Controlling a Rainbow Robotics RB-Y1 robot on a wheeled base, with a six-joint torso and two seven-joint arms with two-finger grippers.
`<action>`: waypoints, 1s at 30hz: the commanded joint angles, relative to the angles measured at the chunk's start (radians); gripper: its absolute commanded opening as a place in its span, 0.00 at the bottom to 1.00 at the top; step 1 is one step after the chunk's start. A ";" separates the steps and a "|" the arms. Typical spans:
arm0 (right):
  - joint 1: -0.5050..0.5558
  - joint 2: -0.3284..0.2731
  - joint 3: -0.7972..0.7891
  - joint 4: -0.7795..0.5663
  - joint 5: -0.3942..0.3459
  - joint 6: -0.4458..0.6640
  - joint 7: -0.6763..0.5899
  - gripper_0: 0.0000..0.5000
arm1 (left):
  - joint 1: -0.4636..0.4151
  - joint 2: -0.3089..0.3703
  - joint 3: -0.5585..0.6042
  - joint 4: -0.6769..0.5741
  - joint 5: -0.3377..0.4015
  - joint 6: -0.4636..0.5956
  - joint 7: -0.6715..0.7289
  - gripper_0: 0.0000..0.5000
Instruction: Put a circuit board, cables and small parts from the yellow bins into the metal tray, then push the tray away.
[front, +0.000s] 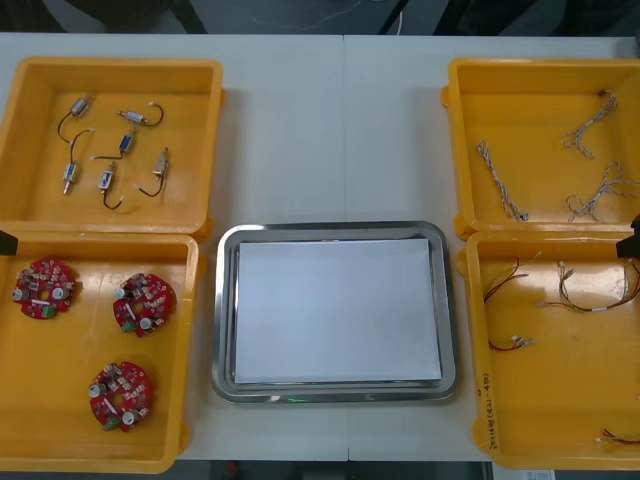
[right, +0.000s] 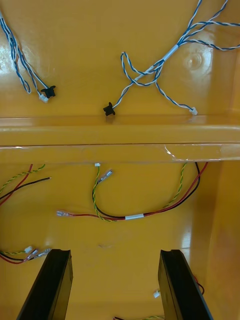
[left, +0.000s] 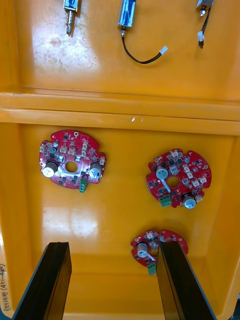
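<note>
light table (front: 340, 120) lies below me with the metal tray (front: 335, 228) at its middle, white inside and bare, so by my reckoning nothing of the task is done yet. my left gripper (left: 115, 280) hangs over the near left bin (front: 50, 400), fingers wide apart with nothing between them, above three circuit boards (left: 71, 161) lying flat on the bin floor. the nearest board (left: 159, 250) lies well below one of my fingers, partly hidden behind it, not in the gap. if i go straight down from here, i judge that finger lands on the board and presses or tips it instead of gripping it. a flat board on that glossy floor may also skate away as the fingers close. my right gripper (right: 115, 285) is likewise spread and holds nothing, over the near right bin (front: 540, 400), with a red and yellow cable (right: 135, 216) lying just ahead of the fingers. it is thin and flat on the floor, so i could close on air. its loose ends lie near other cables, so a lift might drag a neighbour up or catch the bin wall. the tray stands just beside the bins on both sides, and an off-centre push could swing it into one.
</note>
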 joint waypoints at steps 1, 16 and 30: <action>-0.022 -0.006 0.007 -0.006 -0.006 -0.007 -0.008 1.00 | 0.015 -0.008 0.026 -0.024 0.006 0.006 -0.058 1.00; -0.022 -0.006 0.007 -0.006 -0.006 -0.007 -0.008 1.00 | 0.015 -0.008 0.026 -0.024 0.006 0.006 -0.058 1.00; -0.022 -0.006 0.007 -0.006 -0.006 -0.007 -0.008 1.00 | 0.015 -0.008 0.026 -0.024 0.006 0.006 -0.058 1.00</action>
